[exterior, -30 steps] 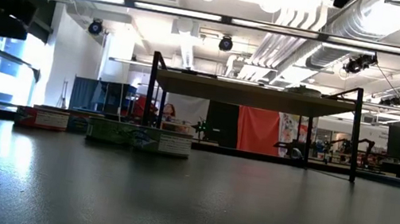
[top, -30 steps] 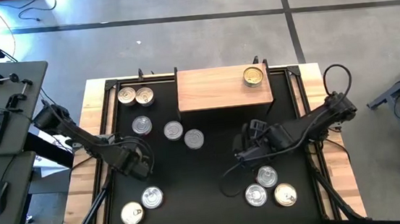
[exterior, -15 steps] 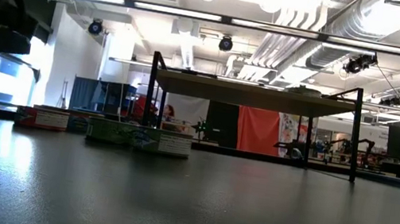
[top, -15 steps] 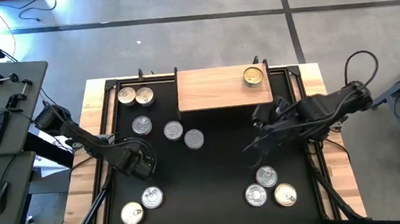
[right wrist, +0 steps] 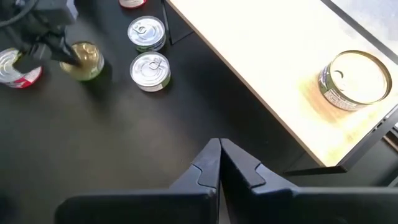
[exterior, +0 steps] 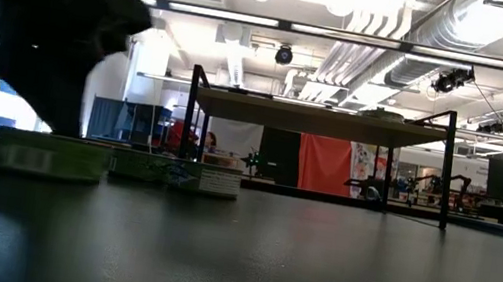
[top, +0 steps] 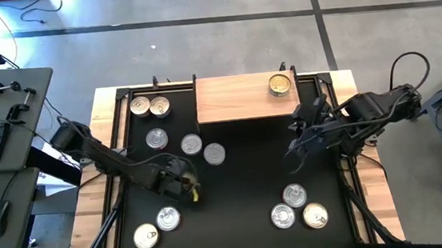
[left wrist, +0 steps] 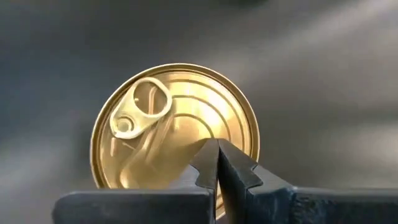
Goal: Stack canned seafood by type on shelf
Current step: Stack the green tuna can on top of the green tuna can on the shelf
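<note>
Left gripper (left wrist: 217, 149), fingers pressed together, hovers over a gold-lidded round tin (left wrist: 174, 134) on the black mat (top: 242, 178). Right gripper (right wrist: 219, 149), likewise closed and empty, sits near the light-brown wooden shelf (top: 235, 99), which carries one gold-lidded can (top: 280, 84).

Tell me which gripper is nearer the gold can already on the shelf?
Right. The right gripper hangs over the mat just off the shelf edge, below the gold can. The left gripper is far across the mat, over another gold tin.
</note>
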Tool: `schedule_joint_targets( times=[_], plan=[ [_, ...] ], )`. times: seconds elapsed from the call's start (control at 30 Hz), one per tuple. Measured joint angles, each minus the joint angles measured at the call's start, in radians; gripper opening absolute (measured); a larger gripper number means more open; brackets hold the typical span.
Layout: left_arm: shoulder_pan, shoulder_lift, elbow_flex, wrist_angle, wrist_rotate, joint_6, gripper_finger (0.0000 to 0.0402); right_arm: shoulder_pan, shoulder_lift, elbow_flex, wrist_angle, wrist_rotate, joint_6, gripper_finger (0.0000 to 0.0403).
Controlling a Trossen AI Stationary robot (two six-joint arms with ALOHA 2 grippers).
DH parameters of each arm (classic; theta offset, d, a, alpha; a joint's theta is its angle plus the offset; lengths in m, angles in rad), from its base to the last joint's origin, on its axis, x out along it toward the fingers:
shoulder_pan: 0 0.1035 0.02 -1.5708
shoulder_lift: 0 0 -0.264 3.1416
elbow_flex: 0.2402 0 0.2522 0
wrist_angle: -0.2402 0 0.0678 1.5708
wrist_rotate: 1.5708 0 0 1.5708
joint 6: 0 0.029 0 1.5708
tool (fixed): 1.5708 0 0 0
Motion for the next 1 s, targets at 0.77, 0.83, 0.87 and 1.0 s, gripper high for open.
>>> schedule_joint_targets(
  times=[0.77, 0.83, 0.87, 1.0],
  plan=[
    [0.198, 0.354, 0.616, 0.059, 0.029, 0.77, 0.0, -0.006, 0.001, -0.001, 0.015, -0.056, -0.009, 0.0],
    [0.18, 0.298, 0.59, 0.043, 0.0, 0.823, 0.0, -0.013, 0.0, -0.027, 0.071, -0.106, -0.03, 0.0],
    [0.167, 0.279, 0.572, 0.039, -0.012, 0.848, 0.0, -0.017, 0.0, -0.049, 0.099, -0.142, -0.042, 0.0],
    [0.092, 0.188, 0.441, 0.141, -0.075, 0.847, 0.0, -0.033, 0.0, -0.228, 0.29, -0.283, -0.071, 0.0]
  ],
)
